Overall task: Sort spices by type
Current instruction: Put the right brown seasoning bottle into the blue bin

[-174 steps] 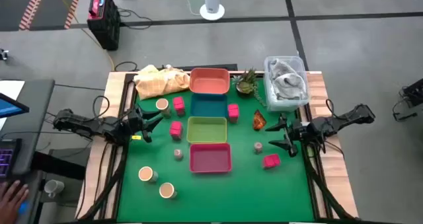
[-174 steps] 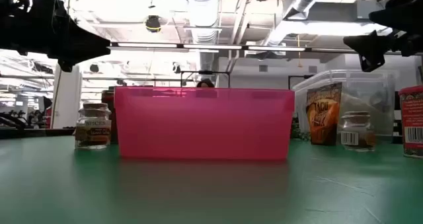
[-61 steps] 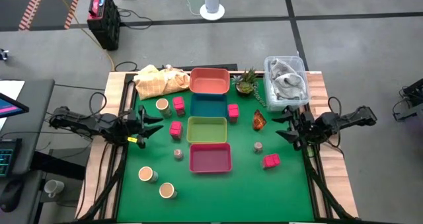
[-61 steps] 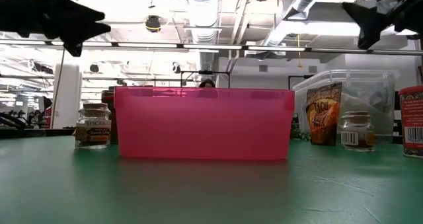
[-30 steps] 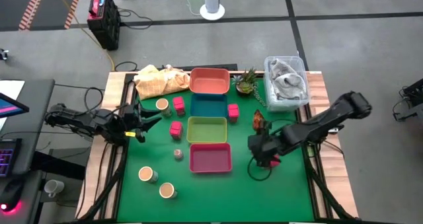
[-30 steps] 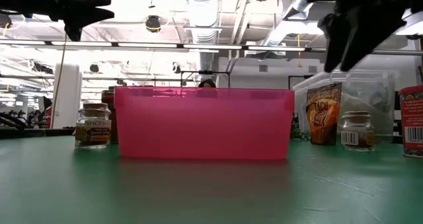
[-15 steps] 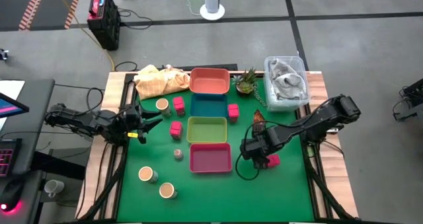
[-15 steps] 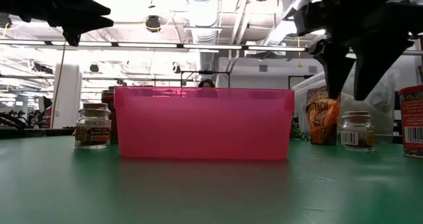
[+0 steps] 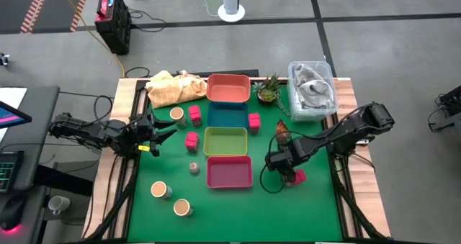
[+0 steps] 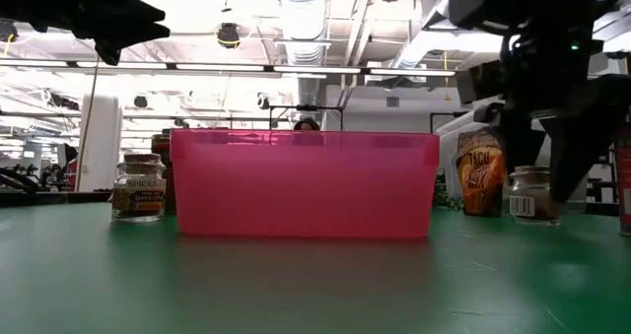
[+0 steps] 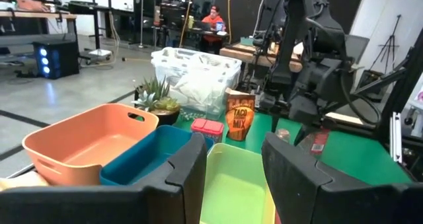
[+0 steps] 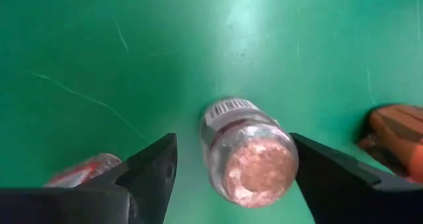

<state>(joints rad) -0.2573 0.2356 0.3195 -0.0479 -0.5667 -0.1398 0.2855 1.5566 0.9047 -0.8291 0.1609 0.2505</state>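
My right gripper [image 9: 277, 163] is open, pointing down over a tiny grey shaker jar [image 12: 254, 164] that stands upright on the green mat to the right of the pink tray [image 9: 229, 172]. Its fingers [image 12: 155, 168] stand on either side of the jar [image 10: 532, 198] with gaps showing. A pink-red cube [image 9: 296, 176] lies just right of it, and the orange-brown packet [image 9: 281, 131] lies behind. More cubes [image 9: 191, 139], another shaker jar [image 9: 194, 168] and tan-topped jars [image 9: 159, 190] lie on the left. My left gripper [image 9: 155, 132] waits open at the left edge.
Orange [image 9: 228, 88], teal [image 9: 228, 114], green [image 9: 225, 140] and pink trays stand in a column down the mat's middle. A potted plant [image 9: 268, 90], a clear bin of cloth [image 9: 312, 89] and a yellow cloth [image 9: 171, 88] sit along the far edge.
My right gripper has come down from above the mat until its open fingers stand around the shaker jar right of the pink tray. It has shifted slightly over the jar as it sank. The jar has stayed in place.
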